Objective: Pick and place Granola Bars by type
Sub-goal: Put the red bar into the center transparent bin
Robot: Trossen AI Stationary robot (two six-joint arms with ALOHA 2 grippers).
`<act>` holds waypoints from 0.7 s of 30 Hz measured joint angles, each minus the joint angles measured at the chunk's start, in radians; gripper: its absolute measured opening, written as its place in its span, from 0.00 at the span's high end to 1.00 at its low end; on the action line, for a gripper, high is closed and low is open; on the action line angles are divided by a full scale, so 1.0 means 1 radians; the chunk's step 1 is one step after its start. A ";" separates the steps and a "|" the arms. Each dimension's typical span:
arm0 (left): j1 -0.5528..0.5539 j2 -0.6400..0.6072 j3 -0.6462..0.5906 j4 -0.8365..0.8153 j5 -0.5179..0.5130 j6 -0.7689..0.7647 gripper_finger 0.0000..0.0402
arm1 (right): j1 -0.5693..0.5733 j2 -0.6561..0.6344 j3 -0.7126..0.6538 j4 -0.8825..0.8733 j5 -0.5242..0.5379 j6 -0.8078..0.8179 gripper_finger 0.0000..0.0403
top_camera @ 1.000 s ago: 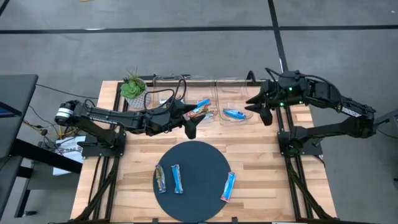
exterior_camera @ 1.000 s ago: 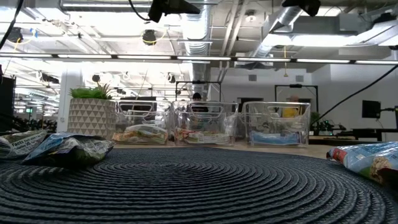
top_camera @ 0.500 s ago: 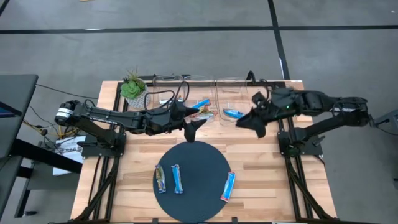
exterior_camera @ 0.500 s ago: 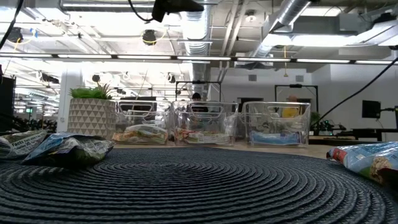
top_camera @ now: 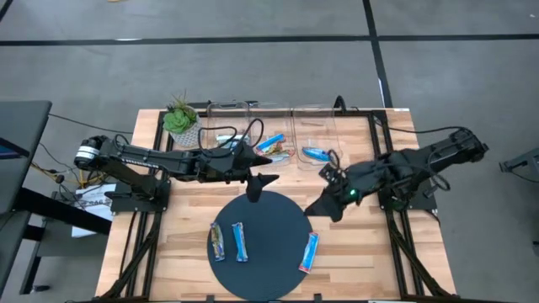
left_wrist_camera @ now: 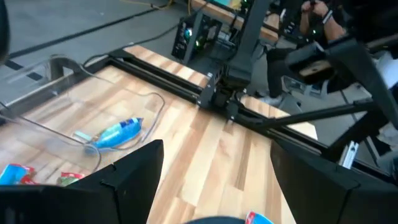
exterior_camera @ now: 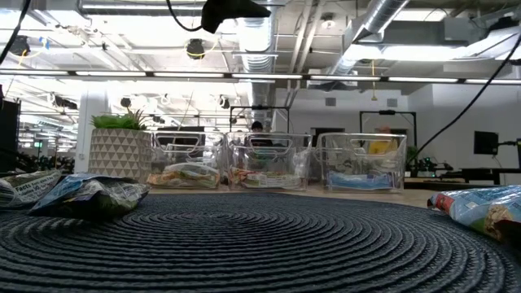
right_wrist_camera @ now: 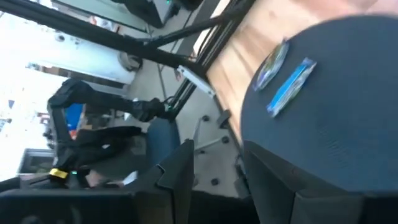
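- Wooden tabletop (top_camera: 177, 252) carries a dark round mat (top_camera: 269, 220), clear bins (top_camera: 313, 133) at the back and a potted plant (top_camera: 179, 120).
- Three bars (top_camera: 239, 241) lie on the mat, two left, one right; others sit sorted in the bins.
- Right pincer (top_camera: 322, 205), open and empty, hangs near the mat's right edge; judged next: descend onto the right bar (top_camera: 309, 252).
- Left pincer (top_camera: 256, 185) hangs open and empty at the mat's back edge.
- Bin contents are partly hidden by the arms.
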 joint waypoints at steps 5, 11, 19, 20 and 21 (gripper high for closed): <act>0.000 0.000 0.000 -0.012 0.018 0.001 0.28 | 0.051 0.052 0.000 0.037 -0.003 0.094 0.68; 0.000 0.000 0.000 -0.019 0.018 0.001 0.28 | 0.104 0.081 0.000 0.036 -0.003 0.201 0.68; 0.000 0.000 0.000 -0.037 0.018 0.002 0.28 | 0.168 0.149 0.000 -0.062 -0.003 0.365 0.69; 0.000 0.000 0.000 -0.041 0.018 0.002 0.28 | 0.173 0.167 0.000 -0.061 -0.003 0.386 0.69; 0.000 0.000 0.000 -0.046 0.018 0.002 0.28 | 0.177 0.182 0.000 -0.079 -0.004 0.402 0.69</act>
